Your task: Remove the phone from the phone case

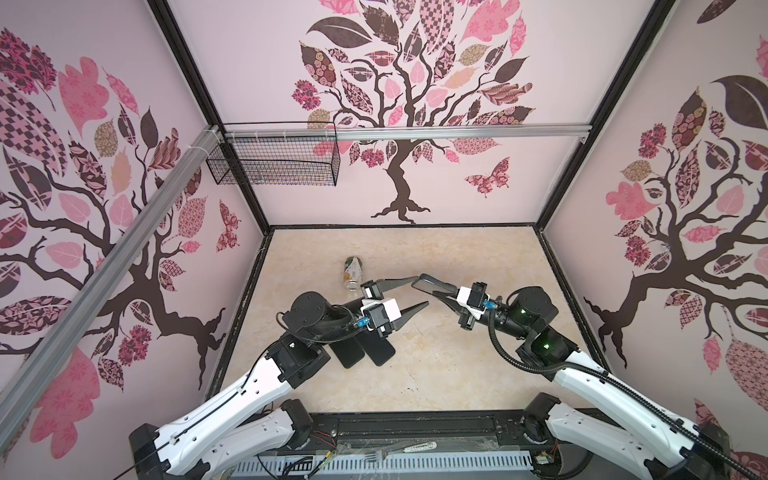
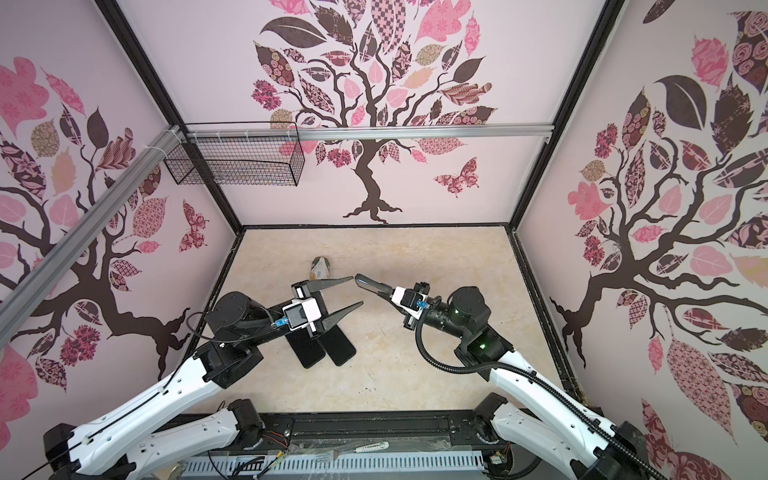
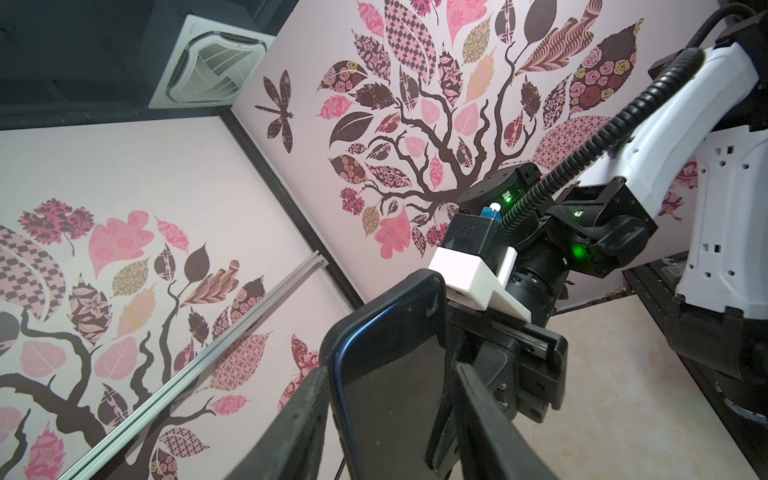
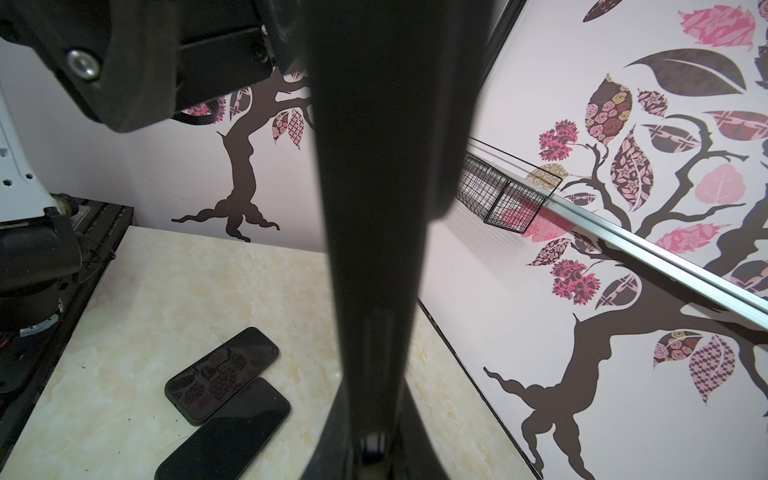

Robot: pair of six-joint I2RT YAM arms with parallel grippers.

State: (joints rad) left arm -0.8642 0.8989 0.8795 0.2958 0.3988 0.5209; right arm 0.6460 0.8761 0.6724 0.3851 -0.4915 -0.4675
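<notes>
A black phone case (image 3: 386, 299) with the phone (image 3: 390, 407) inside, its blue edge showing along the rim, hangs above the table. My right gripper (image 1: 436, 291) is shut on it and holds it out towards the middle. In the right wrist view the cased phone (image 4: 374, 208) runs edge-on through the centre. My left gripper (image 1: 422, 291) is open, and its fingertips reach the free end of the case (image 2: 365, 282). In the left wrist view the case stands between the two fingers (image 3: 291, 415), nearer one of them; I cannot tell if it touches.
Two dark phones (image 4: 222, 376) (image 4: 224, 432) lie side by side on the marble table (image 1: 457, 365), partly under my left arm in both top views. A drink can (image 1: 353, 272) lies on its side behind the left gripper. A wire basket (image 1: 274, 162) hangs on the back rail.
</notes>
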